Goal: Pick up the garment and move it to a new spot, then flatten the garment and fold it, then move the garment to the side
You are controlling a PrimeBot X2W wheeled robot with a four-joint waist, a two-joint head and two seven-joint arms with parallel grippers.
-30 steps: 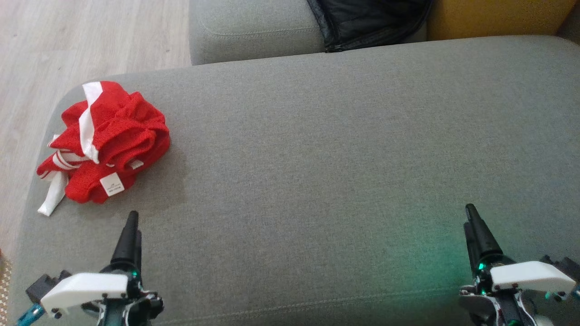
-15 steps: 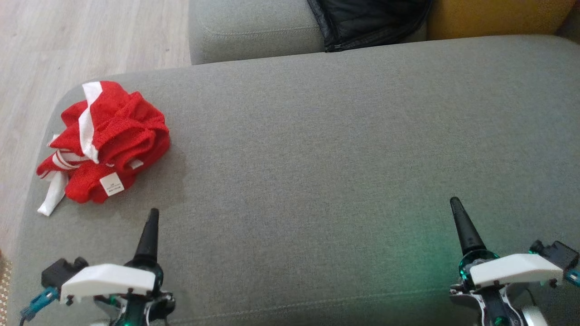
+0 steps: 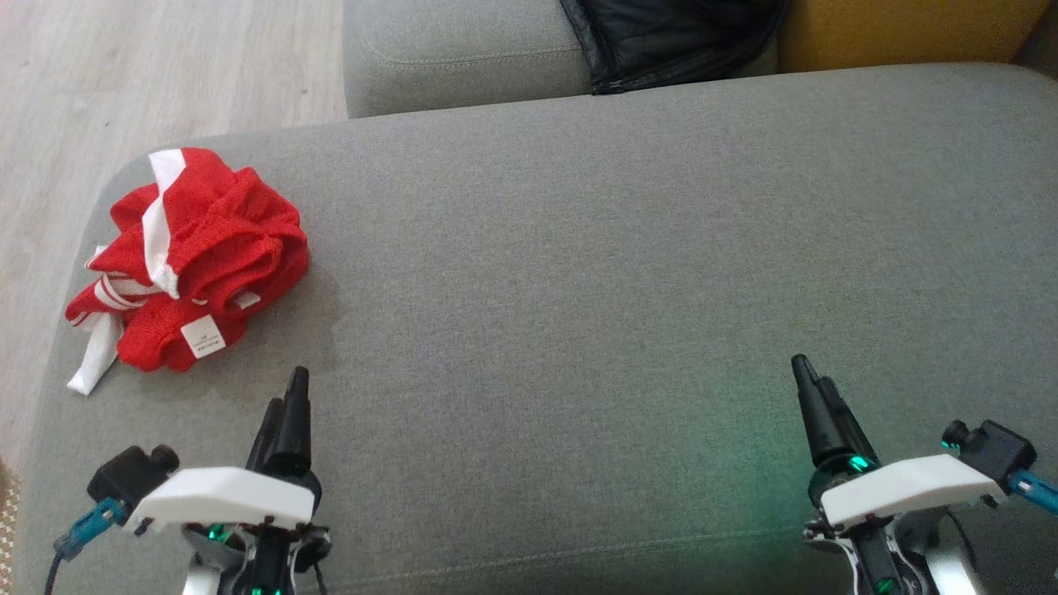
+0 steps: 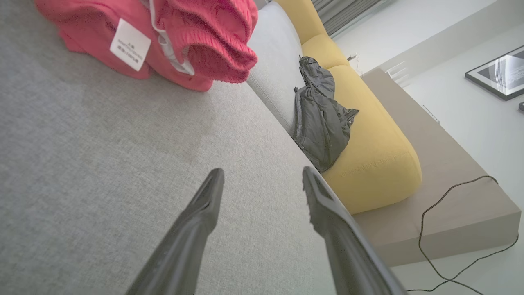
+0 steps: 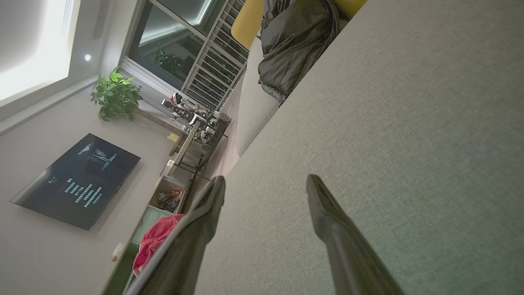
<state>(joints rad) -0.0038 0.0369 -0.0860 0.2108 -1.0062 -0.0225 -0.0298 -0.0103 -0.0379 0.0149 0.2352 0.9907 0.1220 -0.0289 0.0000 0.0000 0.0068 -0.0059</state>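
The big grey sofa seat takes up most of what's in front of the robot, with a black jacket slumped over the back cushion at about twelve o'clock. The red garment lies in a crumpled heap at about ten o'clock on the seat, close to the rounded corner and the edge above the wooden floor. It looks like a soft knit: light, floppy and not slippery, so I'd expect it to sag and unroll when lifted instead of keeping its shape (nothing about it looks fragile). The left gripper hovers over bare cushion with the heap at its eleven o'clock, near but not touching, and its fingers are spread apart with nothing between them. The right gripper is well apart at about four o'clock on the seat, also parted and empty. For a hold, the thick rolled fold on top looks the best bet, since a pinch there should gather several layers. The white band marks a firmer hem. I'd avoid the loose white strip trailing at seven o'clock of the pile and the small white label, since either would probably lift only a corner.
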